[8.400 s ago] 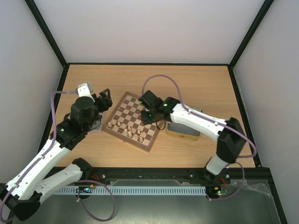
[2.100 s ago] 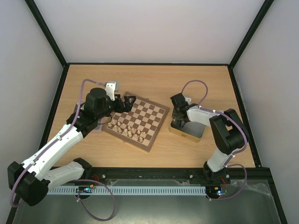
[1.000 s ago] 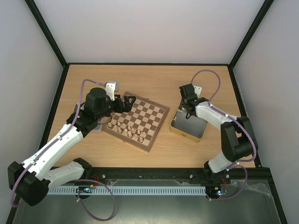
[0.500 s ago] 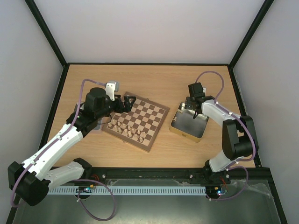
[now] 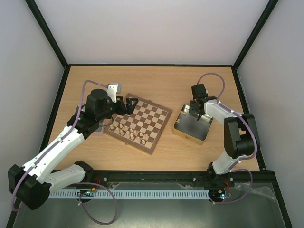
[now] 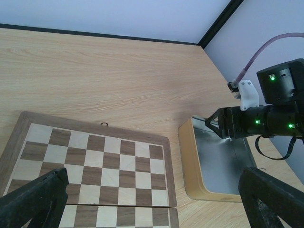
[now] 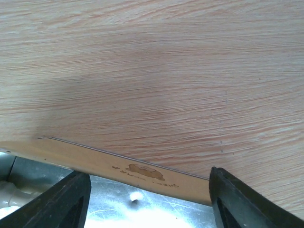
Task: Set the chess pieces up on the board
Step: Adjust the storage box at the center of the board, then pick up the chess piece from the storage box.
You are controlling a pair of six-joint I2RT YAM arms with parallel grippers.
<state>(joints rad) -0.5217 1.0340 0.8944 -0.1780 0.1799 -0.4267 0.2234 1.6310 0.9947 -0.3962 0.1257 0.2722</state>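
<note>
The board (image 5: 148, 122) lies angled at mid-table, with several pale chess pieces (image 5: 125, 128) clustered on its near-left squares. My left gripper (image 5: 129, 105) hovers open over the board's far-left corner. From the left wrist, the board (image 6: 95, 166) fills the lower left and its bare squares lie under the left gripper (image 6: 152, 211). My right gripper (image 5: 195, 109) hangs open at the far rim of the gold tin (image 5: 189, 135). Seen from the right wrist, the tin's wall (image 7: 118, 164) runs across between the right gripper's (image 7: 147, 209) spread fingers (image 7: 249, 199), which hold nothing.
The tin (image 6: 191, 166) sits right of the board, showing its silver floor, with the right gripper (image 6: 223, 124) at its far end. A grey object (image 5: 99, 129) lies partly hidden beneath the left arm. Black frame rails border the table.
My right gripper moved right to the tin's far rim. The tin still shows its silver floor. The left arm moved right.
</note>
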